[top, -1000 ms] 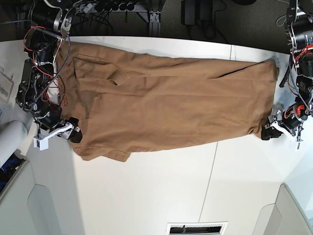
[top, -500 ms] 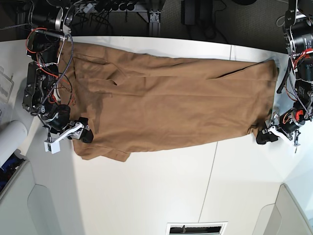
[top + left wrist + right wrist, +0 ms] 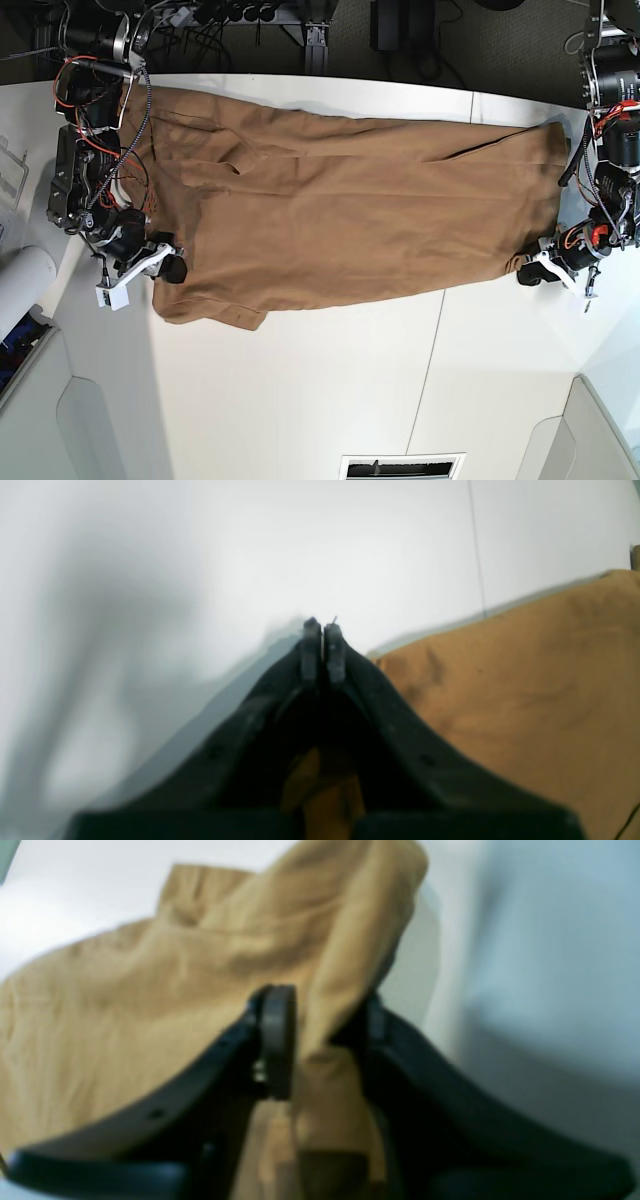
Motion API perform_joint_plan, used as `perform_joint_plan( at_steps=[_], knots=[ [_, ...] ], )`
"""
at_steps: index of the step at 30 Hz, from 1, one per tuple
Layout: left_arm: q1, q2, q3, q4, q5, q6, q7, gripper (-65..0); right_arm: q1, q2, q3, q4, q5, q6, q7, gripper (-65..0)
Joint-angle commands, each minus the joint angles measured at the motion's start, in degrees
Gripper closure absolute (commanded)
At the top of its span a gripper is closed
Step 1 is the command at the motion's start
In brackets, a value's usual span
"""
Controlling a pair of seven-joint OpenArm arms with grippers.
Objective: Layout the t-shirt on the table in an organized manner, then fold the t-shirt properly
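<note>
Near flat white tabletop's [image 3: 330,390] side edges, likely securing tan-brown fabric t-shirt [image 3: 350,220]: pinched in black left gripper [image 3: 322,630], straddled by black right gripper [image 3: 325,1040], closure unclear; next, lift together.

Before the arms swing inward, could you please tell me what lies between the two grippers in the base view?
The tan-brown t-shirt spans the stretch between the left gripper and right gripper.

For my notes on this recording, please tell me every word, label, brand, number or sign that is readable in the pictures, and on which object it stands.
No text can be read in any view.
Tan-brown fabric t-shirt: no print or label shows.
Flat white tabletop: no lettering shows.
Black-and-silver robot arm at the base view's left: parts too small to tell whether they carry markings.
</note>
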Motion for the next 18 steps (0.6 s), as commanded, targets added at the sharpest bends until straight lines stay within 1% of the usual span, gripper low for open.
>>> perform_joint_plan(
  at_steps=[1,4,5,7,10,11,12,15,16,17,18],
  knots=[
    [-1.55,-1.49,-0.22,1.75,-0.74,-0.52,-0.72,0.0,1.27,0.70,-0.09,0.52,0.33,0.59,0.04,-12.5],
    [-1.53,-2.34,-0.22,4.39,-0.72,-0.52,-0.68,0.0,1.25,1.38,-0.09,1.51,0.33,0.59,0.02,-4.4],
    [-1.53,-2.69,-0.22,5.33,-0.74,-0.52,-0.68,0.0,1.22,1.62,-0.09,2.01,0.33,0.57,0.02,-3.4],
    [-1.44,-3.30,-0.20,7.06,-0.85,-0.52,-0.39,0.0,1.22,2.03,-0.09,3.32,0.31,0.55,0.04,-3.5],
    [-1.33,-3.91,-0.20,8.24,-2.32,-0.52,1.60,0.0,1.22,2.54,-0.09,5.51,0.31,0.50,0.02,-4.6],
    [-1.33,-3.98,-0.20,8.24,-2.82,-0.52,2.03,0.0,1.22,2.71,-0.09,6.03,0.31,0.48,0.02,-7.3],
    [-1.33,-3.98,-0.20,8.24,-3.08,-0.52,2.38,0.0,1.22,2.84,-0.09,6.43,0.28,0.31,0.02,-11.9],
    [-1.20,-3.96,-0.20,8.24,-3.10,-0.52,2.54,0.0,1.22,2.89,-0.09,6.73,0.11,-0.11,0.02,-29.2],
    [-1.20,-3.98,-0.20,8.24,-3.10,-0.52,2.54,0.0,1.22,2.86,-0.09,6.73,0.11,-0.11,0.02,-33.0],
    [-1.22,-3.98,-0.20,8.24,-3.10,-0.52,2.54,0.0,1.20,2.86,-0.09,6.73,0.11,-0.09,0.00,-35.0],
    [-1.22,-3.96,-0.20,8.24,-3.10,-0.52,2.54,0.0,1.20,2.89,-0.07,6.73,0.11,-0.09,0.00,-35.2]
  ],
)
